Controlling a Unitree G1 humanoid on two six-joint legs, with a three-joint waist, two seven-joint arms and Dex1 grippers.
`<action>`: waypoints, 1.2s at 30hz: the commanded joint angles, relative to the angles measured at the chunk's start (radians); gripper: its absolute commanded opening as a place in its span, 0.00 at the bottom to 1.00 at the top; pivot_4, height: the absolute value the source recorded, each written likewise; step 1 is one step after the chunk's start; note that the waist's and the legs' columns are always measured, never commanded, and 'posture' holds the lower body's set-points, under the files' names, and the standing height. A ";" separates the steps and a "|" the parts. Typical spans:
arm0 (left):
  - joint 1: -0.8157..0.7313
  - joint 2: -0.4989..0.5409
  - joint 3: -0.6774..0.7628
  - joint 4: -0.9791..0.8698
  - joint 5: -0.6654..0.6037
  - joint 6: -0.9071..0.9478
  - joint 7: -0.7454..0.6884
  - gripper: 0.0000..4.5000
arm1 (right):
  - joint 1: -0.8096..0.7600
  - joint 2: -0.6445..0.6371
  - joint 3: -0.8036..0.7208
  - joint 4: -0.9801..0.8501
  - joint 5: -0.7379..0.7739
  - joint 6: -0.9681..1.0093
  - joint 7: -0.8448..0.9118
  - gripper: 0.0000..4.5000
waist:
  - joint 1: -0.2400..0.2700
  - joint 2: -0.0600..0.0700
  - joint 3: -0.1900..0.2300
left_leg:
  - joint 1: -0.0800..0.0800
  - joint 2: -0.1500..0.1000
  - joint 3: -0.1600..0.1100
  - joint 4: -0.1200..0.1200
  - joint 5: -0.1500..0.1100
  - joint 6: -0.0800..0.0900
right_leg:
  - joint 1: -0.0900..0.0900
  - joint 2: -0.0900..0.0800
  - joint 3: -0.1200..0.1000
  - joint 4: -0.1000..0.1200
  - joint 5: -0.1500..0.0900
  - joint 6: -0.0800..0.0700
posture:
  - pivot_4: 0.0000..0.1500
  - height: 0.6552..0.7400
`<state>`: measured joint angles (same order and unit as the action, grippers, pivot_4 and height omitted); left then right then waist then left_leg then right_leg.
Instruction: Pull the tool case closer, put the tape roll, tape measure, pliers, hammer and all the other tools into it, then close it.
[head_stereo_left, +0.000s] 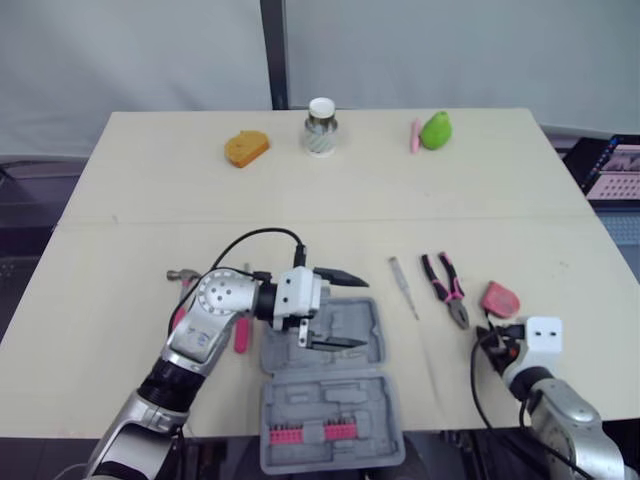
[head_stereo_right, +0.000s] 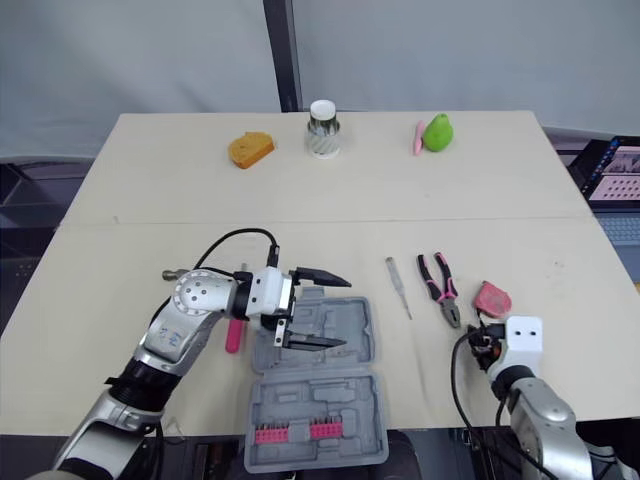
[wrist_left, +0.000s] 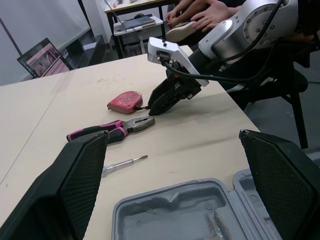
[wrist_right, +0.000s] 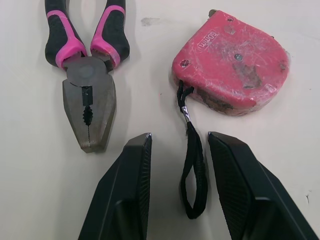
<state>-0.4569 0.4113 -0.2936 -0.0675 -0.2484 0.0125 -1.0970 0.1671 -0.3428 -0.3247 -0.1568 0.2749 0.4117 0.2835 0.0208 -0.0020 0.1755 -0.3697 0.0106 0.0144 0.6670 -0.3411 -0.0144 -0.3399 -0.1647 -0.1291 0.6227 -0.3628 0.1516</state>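
Apart stand orange lump (head_stereo_left: 246, 149), capped jar (head_stereo_left: 320, 127), green pear (head_stereo_left: 436, 131).

Left claw (head_stereo_left: 365, 313) hovers spread wide above the grey tool case (head_stereo_left: 300, 400).

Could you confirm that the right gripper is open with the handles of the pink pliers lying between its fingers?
Not quite: the right gripper is open, but what lies between its fingers is the black strap of the red tape measure, not the pliers' handles. The pliers lie beside, nose toward the gripper, as the right wrist view shows.
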 joint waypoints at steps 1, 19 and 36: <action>-0.002 -0.002 0.003 -0.037 -0.001 0.000 0.009 1.00 | -0.006 0.008 0.001 0.021 -0.007 -0.009 -0.011 0.42 | 0.000 0.000 0.000 | 0.000 0.000 0.000 0.000 0.000 0.000 | 0.000 0.000 0.000 0.000 0.000 0.000 | 1.00 1.00; -0.011 -0.031 0.013 -0.040 -0.016 0.019 0.038 1.00 | -0.039 0.019 -0.008 0.077 -0.003 -0.034 -0.018 0.01 | 0.004 0.000 0.000 | 0.000 0.000 0.000 0.001 0.000 0.000 | 0.000 0.000 0.000 0.000 0.000 0.000 | 1.00 1.00; 0.046 0.102 -0.028 -0.030 -0.002 -0.033 -0.153 1.00 | 0.334 0.007 -0.069 -0.221 0.089 0.045 0.041 0.01 | 0.005 0.000 0.000 | 0.000 0.000 -0.001 0.000 0.000 0.000 | 0.001 0.000 0.000 0.000 0.000 0.000 | 1.00 1.00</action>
<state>-0.4153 0.5076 -0.3167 -0.0672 -0.2481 0.0060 -1.2306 0.4675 -0.3411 -0.3780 -0.3446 0.3481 0.4416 0.3115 0.0261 -0.0015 0.1752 -0.3699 0.0104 0.0132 0.6667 -0.3411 -0.0144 -0.3394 -0.1647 -0.1290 0.6228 -0.3628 0.1515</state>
